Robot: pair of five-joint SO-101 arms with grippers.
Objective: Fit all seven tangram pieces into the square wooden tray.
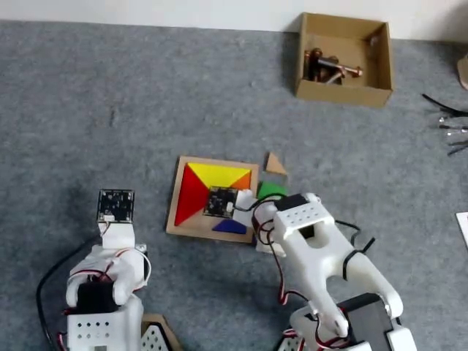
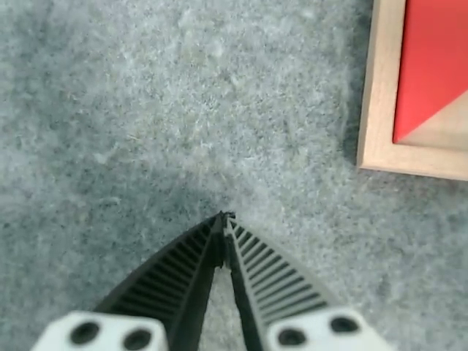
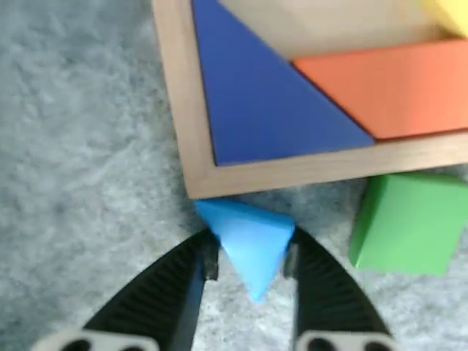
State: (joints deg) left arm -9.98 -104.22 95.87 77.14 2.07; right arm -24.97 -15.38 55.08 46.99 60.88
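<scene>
Right claw: my right claw (image 3: 251,256) is pinching the light blue triangle (image 3: 248,232) across 2 of its slanted sides, with 1 corner pointing back between my fingers.
Held piece: it sits outside the tray (image 3: 174,95), right against the outer corner of the rim and low over the carpet (image 3: 73,146). I cannot tell whether it touches the wood.
Left claw: my left claw (image 2: 224,219) is pressed together on nothing, over the carpet beside the tray's other side, near the red triangle (image 2: 431,58).
In the tray: the dark blue triangle (image 3: 263,102) and the orange piece (image 3: 395,80) lie seated, with bare wood beyond them.
Loose nearby: the green square (image 3: 409,219) lies just beside the rim, near my held piece.
Risk 1: my fingers press on converging sides, so I judge the triangle could twist or squirt out as I lift.
Risk 2: if I carry it inward too low, its edge would catch the rim and shove the tray, unsettling seated pieces.
Risk 3: a sideways swing could knock the green square away.
Risk 4: released at the wrong angle, it may ride up on the dark blue triangle instead of dropping flat.
</scene>
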